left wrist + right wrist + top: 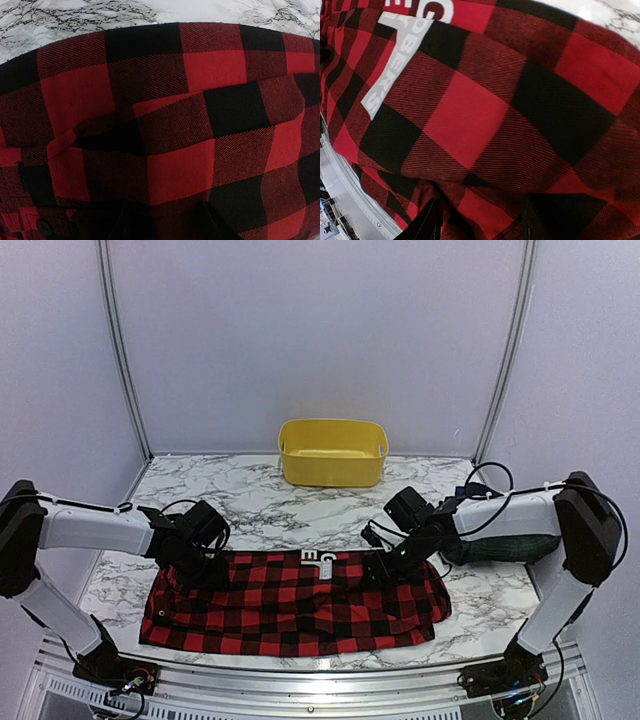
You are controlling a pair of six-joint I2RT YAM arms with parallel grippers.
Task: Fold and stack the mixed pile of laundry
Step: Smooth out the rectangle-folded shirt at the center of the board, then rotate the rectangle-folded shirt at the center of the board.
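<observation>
The left end effector (205, 565) is hovering with its fingers partway apart on the red-and-black checked garment (290, 610), nothing visibly pinched. The right end effector (388, 562) is doing likewise, half open over the cloth near the white label (322, 560). The garment is lying flat on the surface (260, 505), its long axis running 9 to 3 o'clock. It is spreading toward 4 o'clock from the left end effector and 7 o'clock from the right, so each arm is nearer its own end. The tartan garment (500, 548) is waiting at 3 o'clock.
</observation>
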